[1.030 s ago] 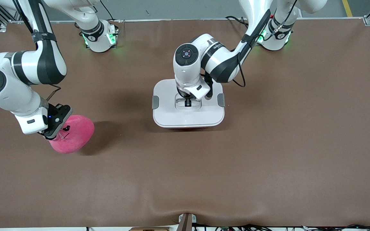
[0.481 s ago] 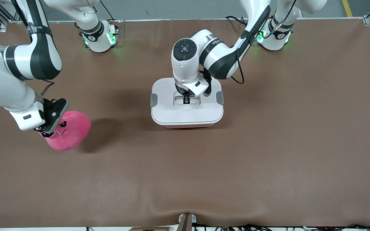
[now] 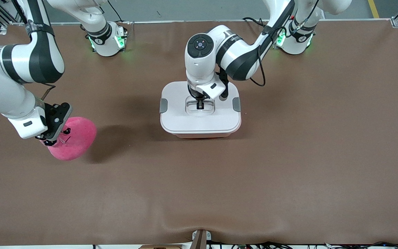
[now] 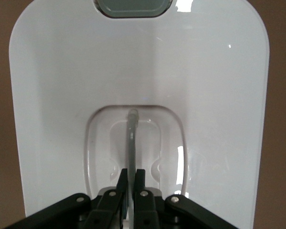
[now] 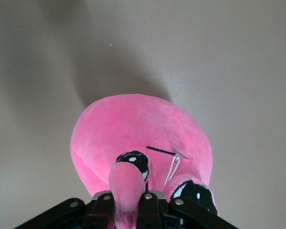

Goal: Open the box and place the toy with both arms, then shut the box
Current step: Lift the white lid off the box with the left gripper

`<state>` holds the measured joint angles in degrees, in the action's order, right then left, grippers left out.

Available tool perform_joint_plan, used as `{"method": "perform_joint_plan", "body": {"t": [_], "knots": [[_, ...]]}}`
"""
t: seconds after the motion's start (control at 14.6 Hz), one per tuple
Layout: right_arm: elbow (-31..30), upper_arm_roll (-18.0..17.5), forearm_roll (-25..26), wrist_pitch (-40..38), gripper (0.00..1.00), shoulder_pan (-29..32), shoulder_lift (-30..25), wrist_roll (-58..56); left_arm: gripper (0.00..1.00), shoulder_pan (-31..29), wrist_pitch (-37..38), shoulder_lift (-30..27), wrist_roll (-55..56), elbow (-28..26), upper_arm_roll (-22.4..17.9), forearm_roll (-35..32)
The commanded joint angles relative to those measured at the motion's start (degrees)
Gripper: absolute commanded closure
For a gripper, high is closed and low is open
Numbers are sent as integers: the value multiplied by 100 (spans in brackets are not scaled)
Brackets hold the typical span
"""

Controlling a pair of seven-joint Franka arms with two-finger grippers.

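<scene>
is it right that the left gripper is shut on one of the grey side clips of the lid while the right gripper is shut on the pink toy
Not quite. The left gripper is shut on the grey handle recessed in the middle of the white lid, not on a side clip; the left wrist view shows this. The rest holds: the right gripper is shut on the pink toy.

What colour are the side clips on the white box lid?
Grey side clips; clearest in the front view.

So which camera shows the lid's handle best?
The left wrist view: the grey handle stands upright in its recess, pinched by the left hand. The front view shows only a sliver under the arm; the right wrist view shows none of it.
</scene>
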<state>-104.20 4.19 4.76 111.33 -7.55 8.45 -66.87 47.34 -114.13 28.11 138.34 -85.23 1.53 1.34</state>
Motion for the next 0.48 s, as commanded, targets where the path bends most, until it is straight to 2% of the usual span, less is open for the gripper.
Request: {"method": "perform_joint_plan", "body": {"t": [0.0, 0.41], "knots": [[-30, -24, 104, -102, 100, -36, -133, -37, 100, -57, 180, -201, -227, -46, -65, -72], [40, -59, 104, -182, 100, -264, -133, -81, 100, -558, 329, -359, -745, -55, -65, -108]]}}
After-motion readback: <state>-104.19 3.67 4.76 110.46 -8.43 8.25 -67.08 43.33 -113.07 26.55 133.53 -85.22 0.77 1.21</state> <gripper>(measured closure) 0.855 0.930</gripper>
